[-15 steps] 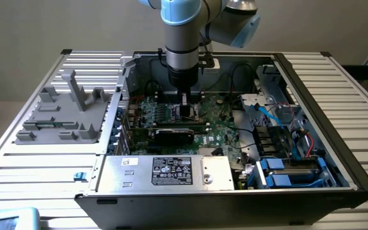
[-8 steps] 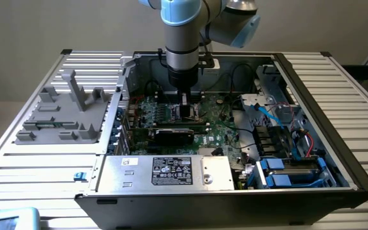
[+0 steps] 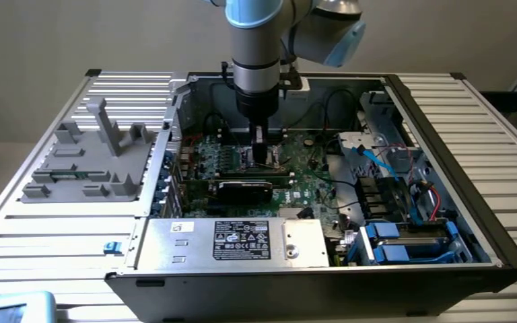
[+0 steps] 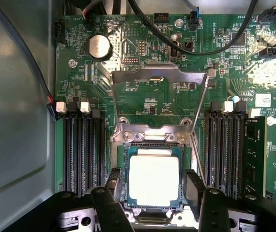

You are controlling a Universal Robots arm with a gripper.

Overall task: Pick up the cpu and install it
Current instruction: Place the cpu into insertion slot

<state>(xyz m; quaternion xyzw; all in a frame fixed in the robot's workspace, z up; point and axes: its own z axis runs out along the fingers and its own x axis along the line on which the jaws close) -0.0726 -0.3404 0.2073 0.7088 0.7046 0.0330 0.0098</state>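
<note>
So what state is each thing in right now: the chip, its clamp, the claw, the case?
cpu: lying flat in its socket.
socket clamp frame: swung up, open.
gripper: open, fingers either side of the cpu.
memory slots: all but one empty.
computer case: side off, insides exposed.

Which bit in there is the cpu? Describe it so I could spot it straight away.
Look inside the open computer case at the big green circuit board. Between its two banks of long black slots, right under the gripper, sits a square socket. The cpu lies in it: a small flat square with a pale silver top and thin green edge, unlike the dark parts around it.
</note>
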